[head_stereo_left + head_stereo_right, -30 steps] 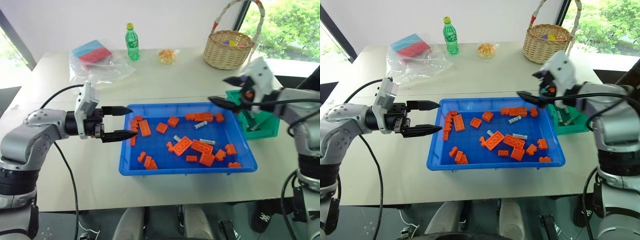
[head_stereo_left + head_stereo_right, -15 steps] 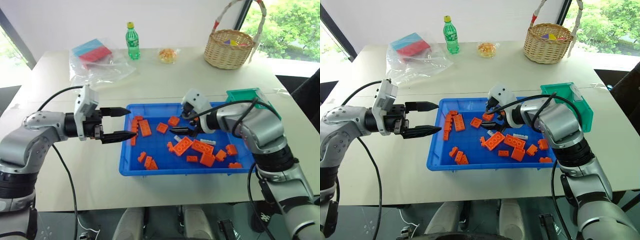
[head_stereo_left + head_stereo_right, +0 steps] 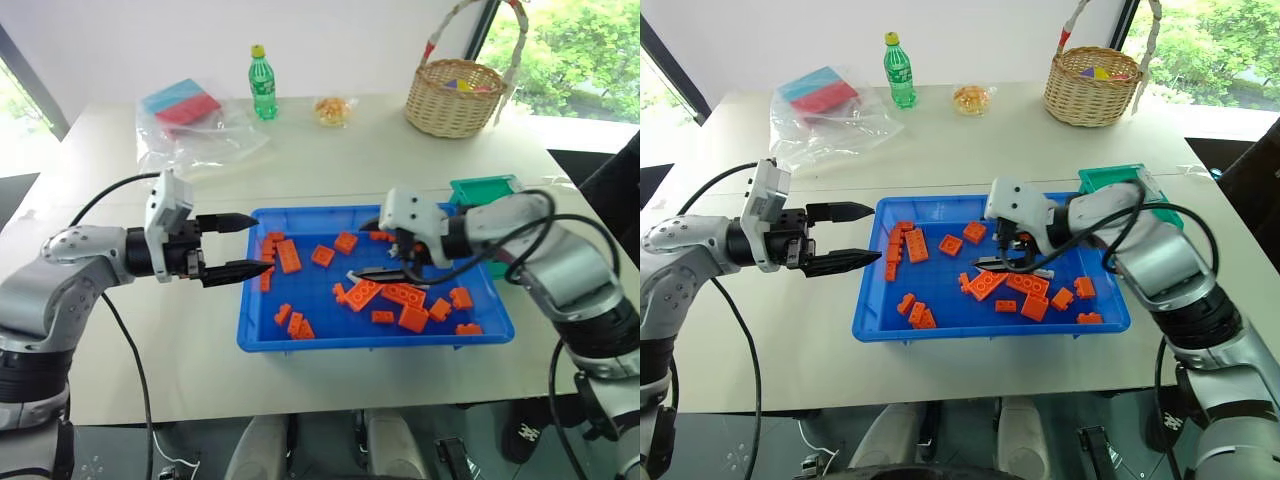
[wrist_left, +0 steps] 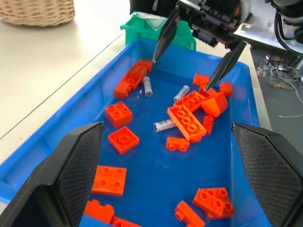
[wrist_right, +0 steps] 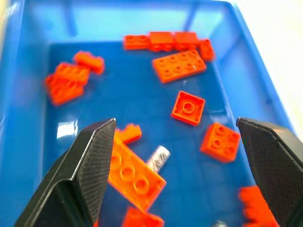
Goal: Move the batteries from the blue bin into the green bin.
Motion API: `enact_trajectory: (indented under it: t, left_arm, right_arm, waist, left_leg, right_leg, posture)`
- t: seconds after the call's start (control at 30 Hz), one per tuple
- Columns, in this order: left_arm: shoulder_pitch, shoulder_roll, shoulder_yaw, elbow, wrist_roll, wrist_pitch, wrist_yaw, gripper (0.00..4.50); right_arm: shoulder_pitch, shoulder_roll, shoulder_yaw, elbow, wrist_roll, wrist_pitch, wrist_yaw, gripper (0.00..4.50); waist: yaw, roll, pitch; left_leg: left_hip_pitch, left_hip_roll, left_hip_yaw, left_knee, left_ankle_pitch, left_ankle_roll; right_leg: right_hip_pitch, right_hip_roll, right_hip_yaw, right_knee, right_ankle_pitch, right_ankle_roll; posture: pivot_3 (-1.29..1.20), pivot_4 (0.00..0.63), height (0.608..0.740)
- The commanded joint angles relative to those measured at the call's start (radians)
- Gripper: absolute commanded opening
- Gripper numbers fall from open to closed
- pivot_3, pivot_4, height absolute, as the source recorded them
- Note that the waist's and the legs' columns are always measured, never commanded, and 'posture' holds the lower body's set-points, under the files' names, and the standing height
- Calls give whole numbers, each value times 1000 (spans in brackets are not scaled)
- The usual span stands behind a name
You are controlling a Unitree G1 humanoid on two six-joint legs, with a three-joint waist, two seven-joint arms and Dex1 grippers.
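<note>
Since the frame one second earlier, the right gripper [image 3: 372, 250] has swung from beside the green bin [image 3: 487, 192] to a position low over the middle of the blue bin [image 3: 372, 341], while the left gripper [image 3: 245, 245] has remained at the tray's left rim. Both sets of jaws stand released and empty: the right pair is spread wide above a battery [image 4: 164, 125] lying among the orange bricks [image 3: 290, 256], and the left pair is parted over the left wall of the tray. Three silver cylinders are visible in the left wrist view, all lying on the tray floor near its centre, one of them [image 5: 158, 157] just beside a long orange brick [image 5: 130, 174] in the right wrist view; what the green bin holds cannot be seen. The green bin stands touching or just beside the tray's far right corner, behind the right forearm. The step in hand appears to be the approach to a pick. The next move would call for lowering the open fingers so that they straddle a single battery across its narrow axis, clear of the adjoining brick, before closing and carrying it to the green bin.
</note>
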Motion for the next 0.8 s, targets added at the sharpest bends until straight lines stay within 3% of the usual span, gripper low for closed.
enact_trajectory:
  t: [0.03, 0.17, 0.3, 0.8]
  left_arm:
    - [-23, -2, 7, 1, 5, -21, -6, 4500]
    - [-32, -6, 7, -1, 6, -20, -5, 4500]
    - [-25, -2, 17, -15, 4, -15, -1, 4500]
    - [17, 10, 53, -63, -13, 2, 31, 4500]
  right_arm:
    - [-42, -10, 5, 102, -44, -186, 126, 4345]
    - [-72, 30, 74, 258, -144, -421, 224, 4345]
    - [-91, 59, 125, 347, -190, -543, 333, 4345]
    - [-180, 221, 213, 578, -285, -691, 449, 4345]
  waist:
    - [-1, 0, 0]
    - [0, 0, 0]
    - [1, 0, 0]
    - [2, 0, 0]
  left_leg:
    - [0, 0, 0, 0, 0, 0]
    - [1, 0, 0, 0, 0, 0]
    - [1, 0, 0, -1, 0, 0]
    - [1, 0, -1, 0, 0, -1]
  right_leg:
    - [0, 0, 0, 0, 0, 0]
    - [0, 0, 0, 0, 0, 0]
    - [1, 0, 0, 0, 0, 0]
    - [1, 1, 1, 0, 0, 0]
  posture:
    - [0, 150, 693]
    - [0, 150, 693]
    - [0, 150, 693]
    - [0, 150, 693]
